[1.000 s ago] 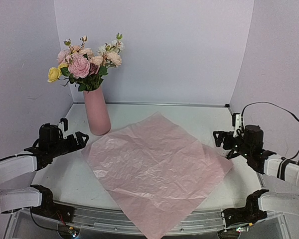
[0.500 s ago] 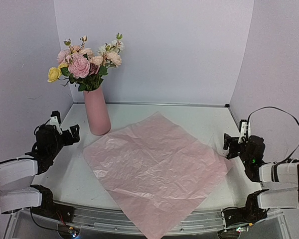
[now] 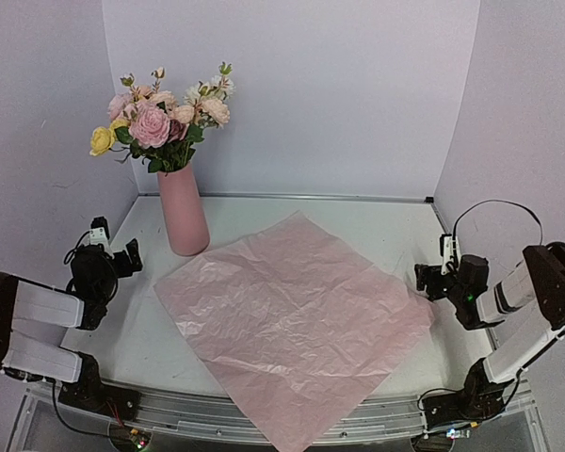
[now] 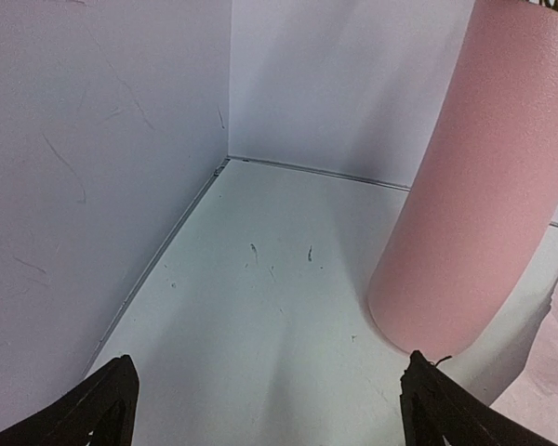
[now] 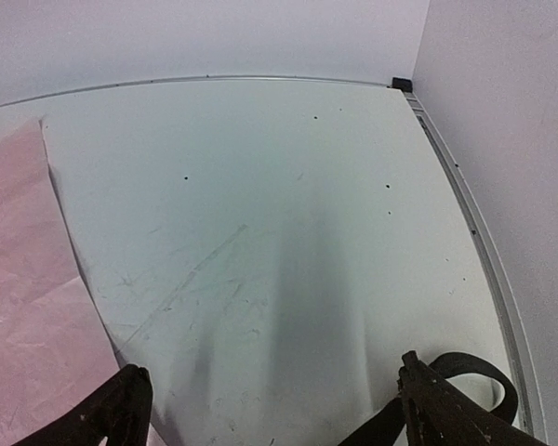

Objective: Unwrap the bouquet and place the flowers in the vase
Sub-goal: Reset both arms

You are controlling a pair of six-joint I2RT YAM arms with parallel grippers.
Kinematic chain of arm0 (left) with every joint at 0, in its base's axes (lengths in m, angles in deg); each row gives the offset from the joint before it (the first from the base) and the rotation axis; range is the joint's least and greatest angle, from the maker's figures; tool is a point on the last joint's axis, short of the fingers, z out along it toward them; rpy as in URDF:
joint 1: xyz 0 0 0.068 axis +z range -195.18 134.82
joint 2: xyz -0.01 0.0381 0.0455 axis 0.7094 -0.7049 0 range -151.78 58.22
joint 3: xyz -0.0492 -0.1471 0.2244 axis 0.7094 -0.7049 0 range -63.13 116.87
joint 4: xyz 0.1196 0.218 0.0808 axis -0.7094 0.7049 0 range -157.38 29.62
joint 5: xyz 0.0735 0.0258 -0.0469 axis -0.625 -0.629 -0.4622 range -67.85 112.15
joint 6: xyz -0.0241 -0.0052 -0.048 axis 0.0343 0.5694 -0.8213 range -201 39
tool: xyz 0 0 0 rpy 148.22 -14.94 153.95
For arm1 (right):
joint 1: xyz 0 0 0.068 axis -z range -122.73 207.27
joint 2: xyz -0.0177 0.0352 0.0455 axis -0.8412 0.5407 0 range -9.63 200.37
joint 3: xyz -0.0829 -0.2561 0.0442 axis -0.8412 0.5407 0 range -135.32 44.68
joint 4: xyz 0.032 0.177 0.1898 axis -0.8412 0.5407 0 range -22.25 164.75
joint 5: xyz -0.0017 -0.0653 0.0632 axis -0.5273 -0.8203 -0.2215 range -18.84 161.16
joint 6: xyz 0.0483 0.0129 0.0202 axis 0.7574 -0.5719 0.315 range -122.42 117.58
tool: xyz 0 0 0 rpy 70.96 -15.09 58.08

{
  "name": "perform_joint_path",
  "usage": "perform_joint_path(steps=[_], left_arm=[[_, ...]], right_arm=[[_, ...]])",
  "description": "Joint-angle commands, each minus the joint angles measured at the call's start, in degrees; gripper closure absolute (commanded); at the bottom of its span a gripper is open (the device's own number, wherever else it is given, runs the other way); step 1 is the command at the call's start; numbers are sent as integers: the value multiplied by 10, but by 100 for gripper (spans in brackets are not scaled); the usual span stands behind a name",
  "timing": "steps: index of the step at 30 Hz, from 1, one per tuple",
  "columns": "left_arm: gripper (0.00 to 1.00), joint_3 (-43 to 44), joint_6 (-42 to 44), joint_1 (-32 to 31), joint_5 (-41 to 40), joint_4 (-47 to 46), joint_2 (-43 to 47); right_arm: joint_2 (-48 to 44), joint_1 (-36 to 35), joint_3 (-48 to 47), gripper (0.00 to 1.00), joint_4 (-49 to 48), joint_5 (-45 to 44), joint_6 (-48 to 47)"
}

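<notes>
Two grippers hang low over the white table (image 3: 377,221), both with jaws spread wide and nothing between them: the left gripper (image 3: 116,243) just left of the vase (image 3: 183,212), facing its base, the right gripper (image 3: 434,266) well to the vase's right, close by the side wall (image 3: 518,113). The flowers (image 3: 160,118) stand in the vase, blooms fanned above its rim. Right of the vase and nearer the arms, a crinkled pink paper sheet (image 3: 292,320) lies spread flat between the two grippers, one corner close to the vase's foot, another hanging over the table's front edge.
</notes>
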Motion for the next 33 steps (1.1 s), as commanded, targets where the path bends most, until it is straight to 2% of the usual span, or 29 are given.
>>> perform_joint_path(steps=[1,13,18,33], left_arm=[[0,4,9,8,40,-102,-47],[2,6,52,10,78,-197,-164],[0,40,70,14,97,-228,-256],[0,50,46,19,66,-211,-258]], right_arm=[[-1,1,-35,3,-105,15,8],[0,1,-46,2,-80,36,-5],[0,1,-46,2,-80,37,-5],[0,1,-46,2,-80,36,-5]])
